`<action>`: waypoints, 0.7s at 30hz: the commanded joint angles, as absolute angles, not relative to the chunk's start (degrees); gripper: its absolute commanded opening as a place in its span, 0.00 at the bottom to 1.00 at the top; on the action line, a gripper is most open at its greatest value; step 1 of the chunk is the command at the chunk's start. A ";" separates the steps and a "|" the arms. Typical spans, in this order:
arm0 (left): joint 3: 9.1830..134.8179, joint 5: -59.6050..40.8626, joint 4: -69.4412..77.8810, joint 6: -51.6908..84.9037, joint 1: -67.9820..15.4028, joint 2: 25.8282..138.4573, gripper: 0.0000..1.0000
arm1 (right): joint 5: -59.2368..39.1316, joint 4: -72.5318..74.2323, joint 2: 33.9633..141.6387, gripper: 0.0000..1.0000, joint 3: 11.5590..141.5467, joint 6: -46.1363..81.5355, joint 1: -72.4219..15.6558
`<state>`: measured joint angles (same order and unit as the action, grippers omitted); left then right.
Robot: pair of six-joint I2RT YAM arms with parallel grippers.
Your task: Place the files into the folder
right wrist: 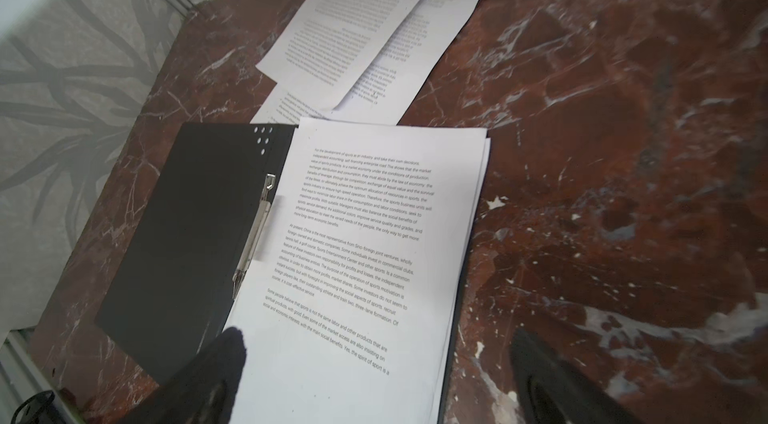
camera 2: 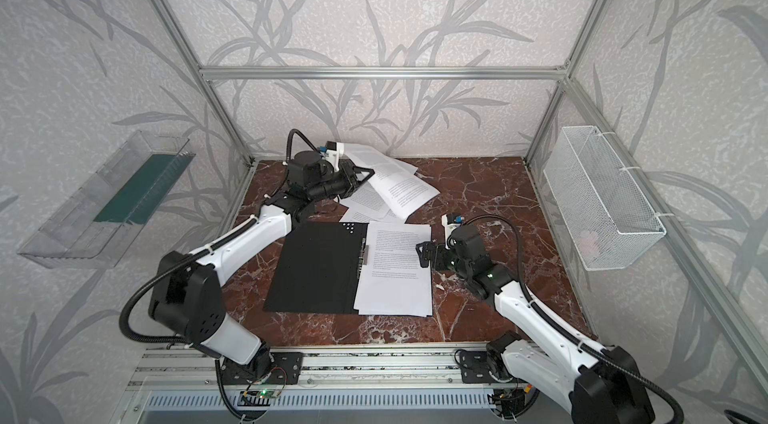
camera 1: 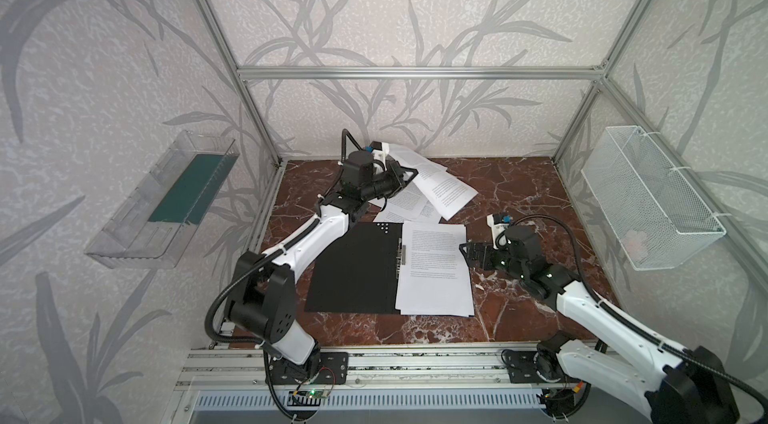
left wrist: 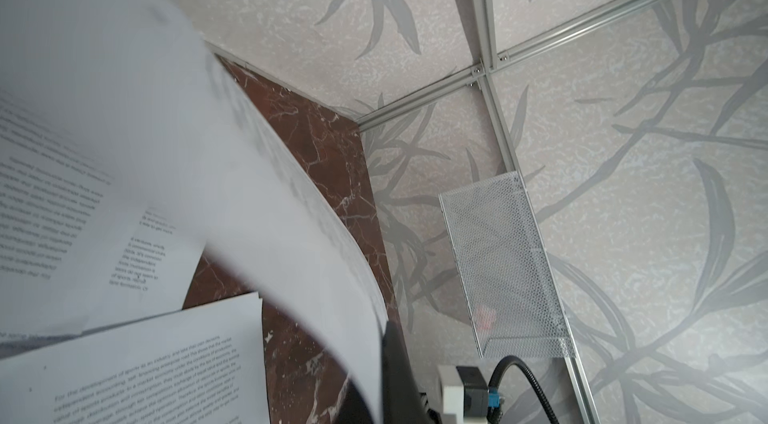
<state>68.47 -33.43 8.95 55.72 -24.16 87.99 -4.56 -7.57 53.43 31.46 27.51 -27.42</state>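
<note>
red-brown marble tabletop (camera 1: 519, 193) sits under leaf-patterned walls. the folder (camera 1: 353, 272) lies open and flat near the middle, black inside up. a stack of files (camera 1: 436, 276) sits squared on its right half, beside the metal spine clip (camera 1: 402, 253). more loose files (camera 1: 409, 203) overlap just behind it. the left gripper (camera 1: 409, 174) is clamped tight on a printed sheet (camera 1: 451, 191) at the back, its edge curling up; probably a single page. the right gripper (camera 1: 465, 255) hangs spread wide at the stack's right edge, holding nothing.
</note>
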 commanded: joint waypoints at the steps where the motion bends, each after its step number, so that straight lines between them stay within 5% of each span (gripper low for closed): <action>1: 61.72 -32.22 -1.79 51.34 -25.82 80.46 0.00 | 3.46 -12.44 45.42 0.99 29.76 26.66 -27.23; 9: 40.45 -27.48 -7.38 50.53 -24.51 66.80 0.00 | 5.53 -15.38 37.46 0.99 29.42 23.98 -27.22; 21: 37.65 -19.15 -17.20 36.47 -19.60 77.24 0.00 | -17.16 -8.49 67.84 0.99 39.97 21.30 -31.71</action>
